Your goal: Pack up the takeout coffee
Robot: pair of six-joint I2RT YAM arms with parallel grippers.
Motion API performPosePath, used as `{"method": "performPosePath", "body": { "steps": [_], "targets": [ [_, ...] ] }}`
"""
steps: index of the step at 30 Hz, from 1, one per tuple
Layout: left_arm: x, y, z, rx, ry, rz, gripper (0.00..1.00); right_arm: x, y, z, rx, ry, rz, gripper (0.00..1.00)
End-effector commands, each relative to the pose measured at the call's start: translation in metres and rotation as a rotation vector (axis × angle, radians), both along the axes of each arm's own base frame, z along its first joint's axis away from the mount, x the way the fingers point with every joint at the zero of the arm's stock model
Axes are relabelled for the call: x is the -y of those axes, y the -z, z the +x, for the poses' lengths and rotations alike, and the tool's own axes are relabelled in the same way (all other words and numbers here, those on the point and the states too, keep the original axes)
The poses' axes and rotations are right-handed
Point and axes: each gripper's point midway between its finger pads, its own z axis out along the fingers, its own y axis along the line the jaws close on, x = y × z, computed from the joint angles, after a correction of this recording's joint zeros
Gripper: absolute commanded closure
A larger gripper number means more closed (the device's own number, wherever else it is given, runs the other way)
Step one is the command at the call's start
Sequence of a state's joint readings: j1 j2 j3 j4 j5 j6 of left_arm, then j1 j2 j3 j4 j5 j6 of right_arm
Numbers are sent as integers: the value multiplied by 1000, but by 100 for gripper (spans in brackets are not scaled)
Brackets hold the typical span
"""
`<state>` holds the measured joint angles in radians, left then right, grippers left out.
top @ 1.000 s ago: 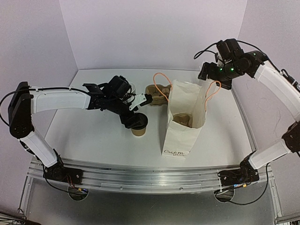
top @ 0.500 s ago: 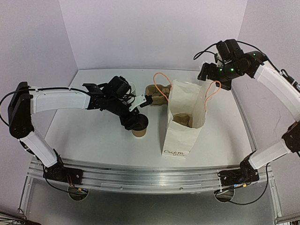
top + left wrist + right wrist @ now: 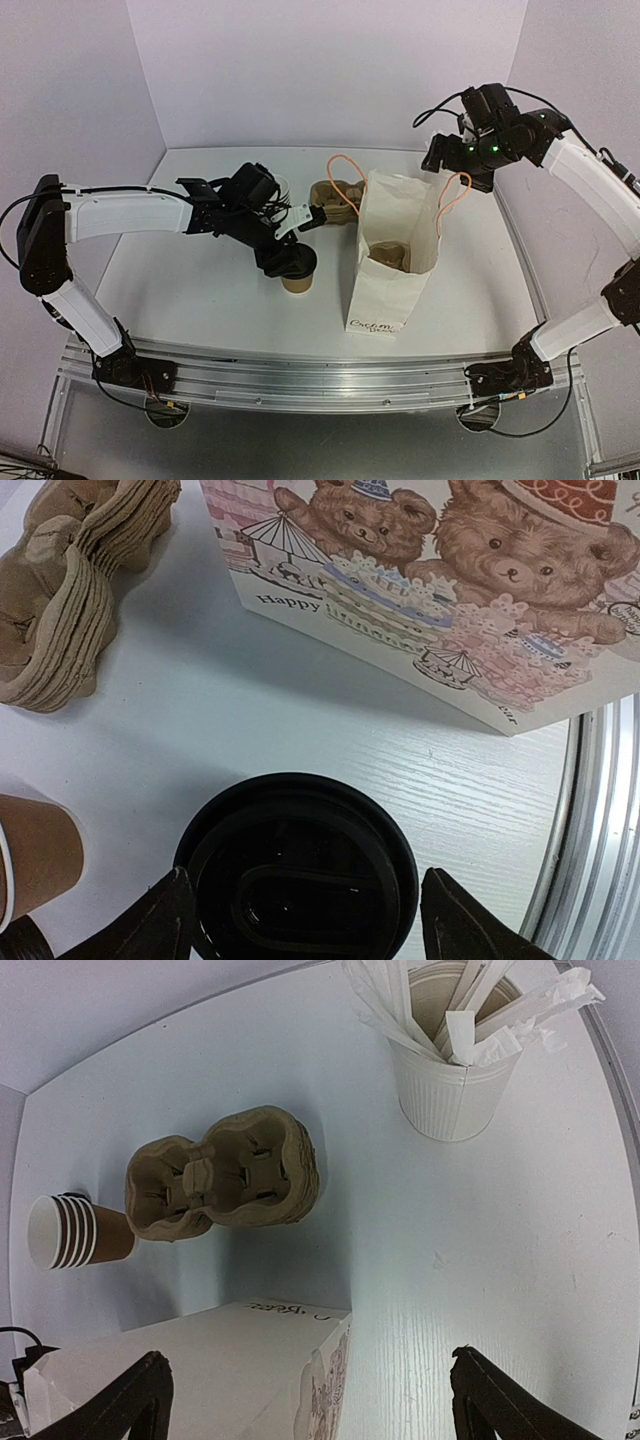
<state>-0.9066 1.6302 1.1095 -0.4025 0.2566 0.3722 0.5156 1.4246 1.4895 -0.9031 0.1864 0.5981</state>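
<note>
The takeout coffee [image 3: 297, 281], a brown paper cup with a black lid [image 3: 300, 865], stands on the table left of the white paper bag [image 3: 390, 262]. My left gripper [image 3: 288, 262] is right over it. In the left wrist view my left gripper [image 3: 300, 920] is open, one finger on each side of the lid; the left finger is at the rim and a small gap shows on the right. My right gripper [image 3: 440, 160] is open and empty, high over the back right, above the bag's far corner [image 3: 200, 1365].
The bag stands open with orange handles and a brown carrier [image 3: 386, 255] inside. A stack of cardboard carriers [image 3: 225, 1175] lies behind it. A stack of lidless brown cups [image 3: 75, 1232] stands further left. A white cup of stirrers [image 3: 450, 1070] stands at the back right.
My left gripper has shifted slightly down over the lidded cup. The right arm, the bag and the cup have not moved.
</note>
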Motion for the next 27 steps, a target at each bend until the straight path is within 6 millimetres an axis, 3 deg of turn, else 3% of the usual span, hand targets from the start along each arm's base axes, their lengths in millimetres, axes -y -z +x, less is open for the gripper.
{"method": "performPosePath", "body": {
  "steps": [1, 10, 17, 23, 27],
  "targets": [
    [-10, 12, -5, -24, 2, 50, 25, 1, 1, 1, 3, -6, -6, 8],
    [-5, -4, -12, -21, 42, 0, 35, 1, 2, 1, -1, -7, -8, 8],
    [-5, -24, 6, 71, 0, -26, 41, 1, 2, 1, 3, -6, -10, 8],
    [-6, -22, 3, 54, 7, -21, 50, 3, 3, 0, 2, 3, -9, 8],
    [-2, -30, 5, 57, 6, -39, 51, 4, 0, -1, 9, 5, -9, 8]
  ]
}}
